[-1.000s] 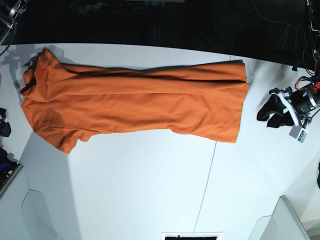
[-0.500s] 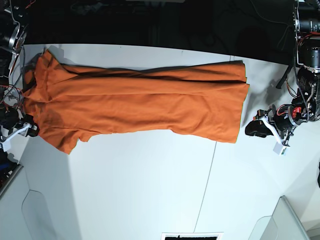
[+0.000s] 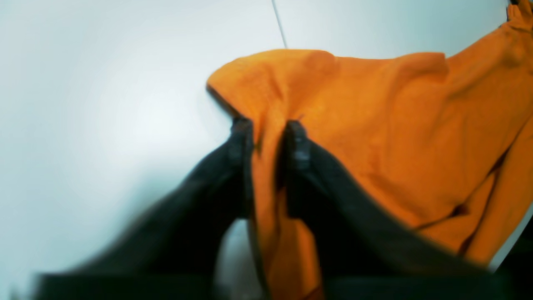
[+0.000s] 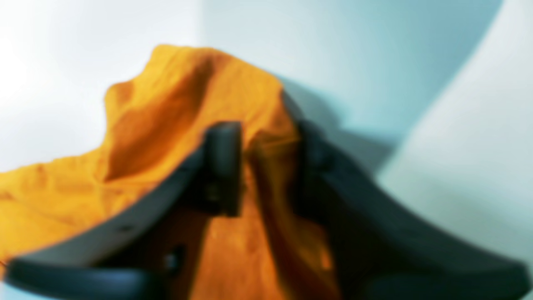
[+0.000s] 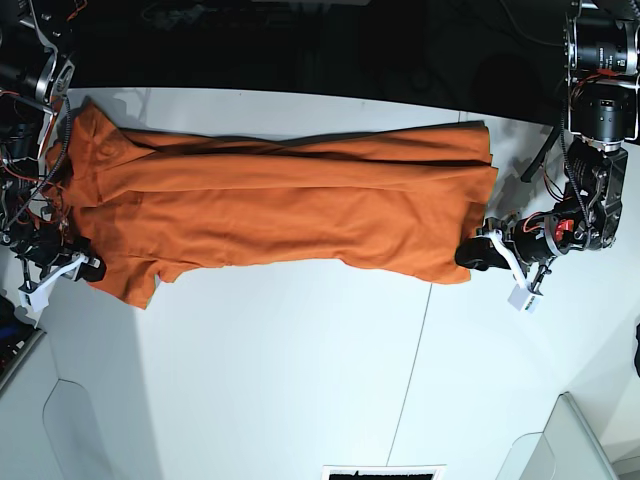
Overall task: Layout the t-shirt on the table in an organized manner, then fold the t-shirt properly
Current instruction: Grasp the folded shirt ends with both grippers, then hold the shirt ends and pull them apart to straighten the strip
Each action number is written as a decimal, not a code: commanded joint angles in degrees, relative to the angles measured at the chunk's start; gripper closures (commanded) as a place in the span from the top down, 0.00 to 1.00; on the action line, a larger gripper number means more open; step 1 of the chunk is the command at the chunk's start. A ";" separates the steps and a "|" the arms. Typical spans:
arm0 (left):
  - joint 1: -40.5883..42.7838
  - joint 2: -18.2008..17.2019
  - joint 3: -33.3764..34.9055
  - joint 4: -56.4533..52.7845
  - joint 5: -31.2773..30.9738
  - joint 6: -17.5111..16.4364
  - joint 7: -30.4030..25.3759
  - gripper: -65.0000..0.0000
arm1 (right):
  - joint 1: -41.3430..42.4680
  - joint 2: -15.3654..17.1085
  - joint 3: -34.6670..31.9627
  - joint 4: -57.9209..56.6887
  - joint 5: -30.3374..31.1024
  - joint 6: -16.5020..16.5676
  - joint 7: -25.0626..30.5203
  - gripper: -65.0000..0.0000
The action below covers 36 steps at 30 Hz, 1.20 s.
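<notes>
The orange t-shirt (image 5: 280, 210) lies stretched lengthwise across the white table (image 5: 300, 370), collar end at the left and hem at the right. My left gripper (image 5: 468, 252) is at the near hem corner. In the left wrist view, that gripper (image 3: 268, 127) is closing on a fold of the t-shirt (image 3: 374, 125). My right gripper (image 5: 92, 268) is at the near sleeve on the left. The right wrist view is blurred, but that gripper (image 4: 266, 137) is closing on a raised peak of the t-shirt (image 4: 166, 108) between its fingers.
A thin dark seam (image 5: 410, 380) runs across the table from the hem toward the front edge. Clear panels stand at the front left (image 5: 70, 420) and front right (image 5: 560, 440) corners. A black-and-white marker (image 5: 385, 472) sits at the front edge. Cables and arm bodies flank both sides.
Both arms came in from the table's sides to the shirt's near corners. Their jaws are closing on the fabric, the left at the hem, the right at the sleeve.
</notes>
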 commanded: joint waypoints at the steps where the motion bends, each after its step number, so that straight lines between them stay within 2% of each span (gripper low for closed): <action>1: -1.40 -0.85 -0.33 0.76 -1.16 -0.63 -0.87 0.00 | 1.36 0.92 0.11 1.01 0.35 0.44 -0.24 0.13; 2: -1.40 -0.92 -0.33 0.79 -1.16 -0.63 -0.83 0.00 | 1.36 0.94 0.11 1.11 0.50 0.42 -0.24 0.04; 3: -1.40 -1.09 -0.33 0.87 -1.18 -0.68 -0.68 0.00 | 1.36 0.94 0.11 1.36 0.52 0.42 -0.35 0.00; 6: -1.40 -2.75 -0.33 2.23 -3.72 -1.18 0.74 0.00 | 1.36 0.96 0.11 2.95 1.57 0.48 -2.97 0.00; 10: -0.92 -6.27 -0.33 5.79 -14.45 -1.81 9.68 0.00 | 1.27 1.25 0.11 7.45 8.46 1.75 -10.73 0.00; 12: 0.52 -8.46 -0.33 8.76 -18.84 -1.81 11.89 0.00 | 0.22 1.99 0.11 10.51 11.21 1.75 -12.59 0.00; 20: 8.92 -16.50 -0.39 18.88 -20.83 -1.81 12.44 0.00 | -8.33 7.32 0.11 22.88 21.40 1.77 -17.55 0.00; 25: 12.98 -20.72 -0.50 23.80 -26.62 -1.81 14.84 0.00 | -14.49 11.02 0.24 28.74 22.21 1.77 -17.64 0.00; 30: 16.68 -21.97 -0.50 27.06 -30.73 -1.81 19.39 0.00 | -20.00 13.05 0.28 33.14 22.45 1.77 -17.77 0.00; 35: 20.96 -21.68 -0.48 27.67 -30.88 -1.81 19.47 0.00 | -24.33 12.85 0.28 34.12 22.05 1.75 -17.86 0.00; 36: 21.66 -21.53 -0.48 27.67 -30.73 -1.81 19.45 0.03 | -25.11 12.79 0.26 34.12 21.92 1.75 -17.81 0.06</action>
